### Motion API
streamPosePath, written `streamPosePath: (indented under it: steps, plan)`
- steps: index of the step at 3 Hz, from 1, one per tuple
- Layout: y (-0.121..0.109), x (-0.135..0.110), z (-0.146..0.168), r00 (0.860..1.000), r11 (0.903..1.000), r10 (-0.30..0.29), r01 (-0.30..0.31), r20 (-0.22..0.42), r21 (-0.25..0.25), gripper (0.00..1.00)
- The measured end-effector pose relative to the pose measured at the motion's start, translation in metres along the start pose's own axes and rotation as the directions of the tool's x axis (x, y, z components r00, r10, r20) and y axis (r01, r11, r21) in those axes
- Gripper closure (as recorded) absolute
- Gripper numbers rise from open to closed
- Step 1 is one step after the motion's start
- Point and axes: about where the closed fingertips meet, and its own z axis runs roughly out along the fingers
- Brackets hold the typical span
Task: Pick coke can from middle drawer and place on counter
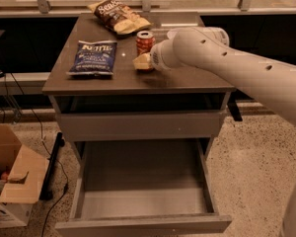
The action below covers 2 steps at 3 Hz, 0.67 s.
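Note:
The coke can (145,41), red with a silver top, stands upright on the counter (187,78) near its middle. My gripper (141,62) is at the can's lower front and hides its base. The white arm reaches in from the right across the counter's right half. The middle drawer (143,225) is pulled fully open below, and its grey tray shows nothing inside.
A blue chip bag (93,57) lies on the counter's left side and a brown chip bag (119,16) at the back. A drawer front (138,125) sits shut above the open one. An open cardboard box (15,181) and cables lie on the floor at left.

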Motion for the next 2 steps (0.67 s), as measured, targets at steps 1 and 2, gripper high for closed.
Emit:
streamPosePath:
  steps: [1, 2]
  plan:
    - [0.0001, 0.0, 0.0001, 1.0, 1.0, 0.0, 0.0, 0.0, 0.0, 0.03]
    - [0.0009, 0.0002, 0.0007, 1.0, 1.0, 0.0, 0.0, -0.001, -0.001, 0.0]
